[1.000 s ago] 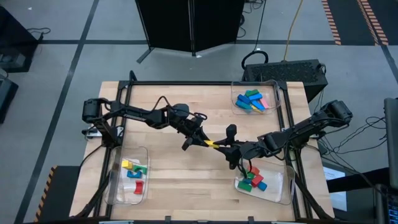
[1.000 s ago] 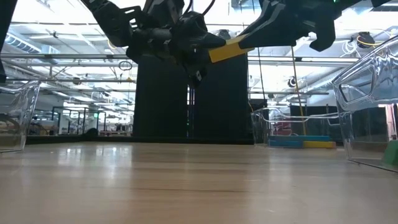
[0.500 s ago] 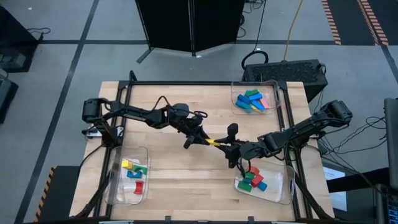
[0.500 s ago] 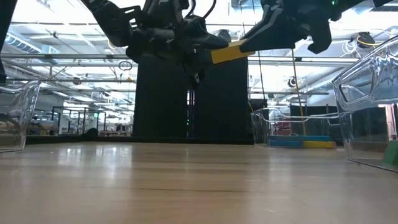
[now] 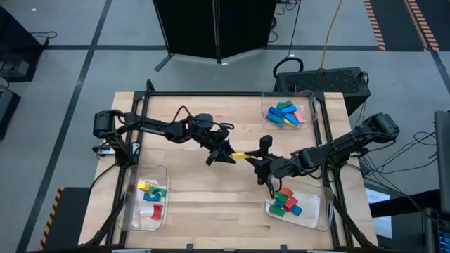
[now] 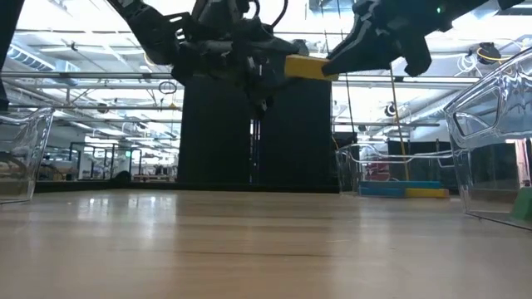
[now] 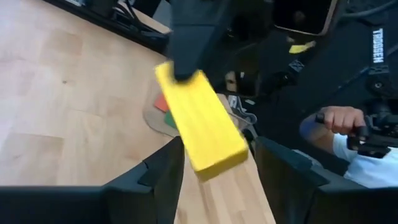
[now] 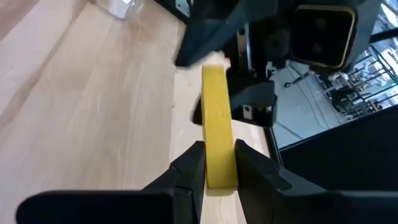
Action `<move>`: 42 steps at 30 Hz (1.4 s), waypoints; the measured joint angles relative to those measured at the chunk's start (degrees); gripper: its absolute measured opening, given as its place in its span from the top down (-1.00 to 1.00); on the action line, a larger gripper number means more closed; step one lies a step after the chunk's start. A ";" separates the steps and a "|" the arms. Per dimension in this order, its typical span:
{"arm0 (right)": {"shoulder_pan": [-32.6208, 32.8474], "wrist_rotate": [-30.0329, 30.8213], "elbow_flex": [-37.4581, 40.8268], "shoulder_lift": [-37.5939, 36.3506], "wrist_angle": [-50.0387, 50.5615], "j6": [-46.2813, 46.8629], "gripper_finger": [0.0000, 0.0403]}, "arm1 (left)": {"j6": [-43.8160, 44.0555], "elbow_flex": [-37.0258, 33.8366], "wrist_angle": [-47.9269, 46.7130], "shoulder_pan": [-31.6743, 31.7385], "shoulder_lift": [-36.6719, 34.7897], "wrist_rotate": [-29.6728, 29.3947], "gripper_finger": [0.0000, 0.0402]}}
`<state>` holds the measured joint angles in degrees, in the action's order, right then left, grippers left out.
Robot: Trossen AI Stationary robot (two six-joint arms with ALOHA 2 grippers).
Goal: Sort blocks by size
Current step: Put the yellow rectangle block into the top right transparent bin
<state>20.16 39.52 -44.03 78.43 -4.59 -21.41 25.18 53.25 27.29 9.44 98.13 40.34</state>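
Observation:
One long yellow block [image 5: 241, 155] hangs in the air over the middle of the table, roughly level in the low view [image 6: 309, 66]. My right gripper [image 5: 256, 160] is shut on its right end. My left gripper [image 5: 225, 156] is open, its fingers [image 7: 163, 175] standing on either side of the block's left end [image 7: 214, 146]. There is a clear gap at one finger; I cannot tell whether the other touches. The other blocks lie in three clear trays. My right gripper pinches the yellow block's right end [image 8: 219, 163] between its two fingers, on the block's two broad faces. The fingers come about level from the table's right and lie along the block. The block sticks out ahead of them, lifted clear of the table.
A far-right tray [image 5: 311, 112] holds blue, green and pink blocks. A near-right tray [image 5: 316, 211] holds red, green and blue ones. A near-left tray [image 5: 133, 207] holds yellow, green, red and blue ones. A person's hand [image 7: 336, 118] shows beyond the table.
My left gripper has opened around the block's left end. The yellow block, still in my right gripper, has tipped from slanting to about level and shifted slightly toward the table's far edge.

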 joint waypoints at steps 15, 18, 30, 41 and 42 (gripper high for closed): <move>-1.18 -0.30 0.00 -7.68 10.49 7.74 0.76 | -0.11 0.00 0.38 2.68 0.00 0.09 0.01; -2.37 -0.26 0.00 -8.90 13.28 9.41 0.76 | -0.14 0.00 0.48 2.70 0.00 0.26 0.01; -13.45 1.18 0.00 -15.19 30.23 18.18 0.75 | -6.02 -0.02 -3.54 1.73 -0.02 -2.94 0.01; -33.34 -6.76 0.02 -20.28 42.56 26.99 0.75 | -12.20 -0.09 -10.12 -0.63 -0.02 -8.51 0.01; -35.16 -7.77 0.02 -20.22 42.94 26.91 0.75 | -12.49 -0.09 -10.54 -0.95 -0.02 -9.07 0.01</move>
<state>-15.00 31.75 -44.01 58.21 38.35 5.50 12.68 53.17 16.75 8.49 98.10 31.27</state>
